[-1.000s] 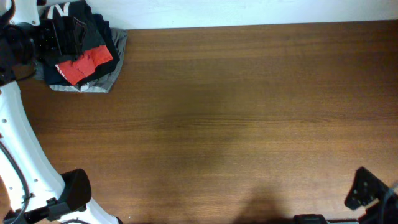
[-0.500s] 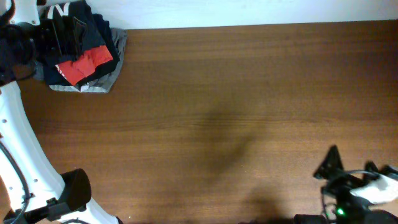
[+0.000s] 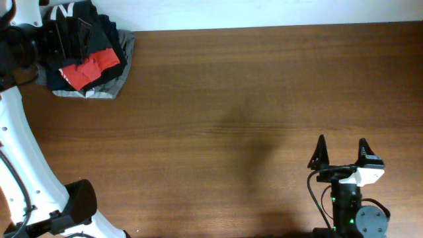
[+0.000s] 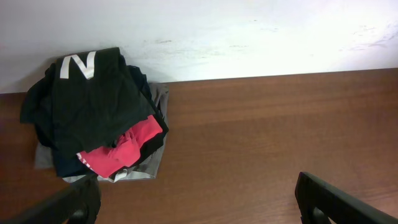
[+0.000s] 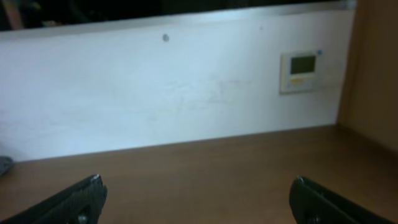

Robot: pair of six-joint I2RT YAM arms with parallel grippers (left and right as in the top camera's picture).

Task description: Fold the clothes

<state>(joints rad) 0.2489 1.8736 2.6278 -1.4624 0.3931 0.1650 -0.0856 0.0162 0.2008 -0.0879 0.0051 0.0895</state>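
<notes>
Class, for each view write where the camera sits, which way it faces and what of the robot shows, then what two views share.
Overhead: above, facing down on the brown wooden table; white left arm and open right hand show.
Left wrist: on the left arm, facing the dark charcoal-navy wrinkly garment by the white wall; open left hand shows.
Right wrist: behind the right hand, facing the wall; its fingertips show.
Shared: overhead and left wrist both show the garment.

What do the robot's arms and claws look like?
The left arm is a smooth white shell with black joints and a thin black cable running alongside. The right arm shows a white wrist block, black cables, a small green light and a round dark base. The left claw and right claw each have two black, tapering fingers.
</notes>
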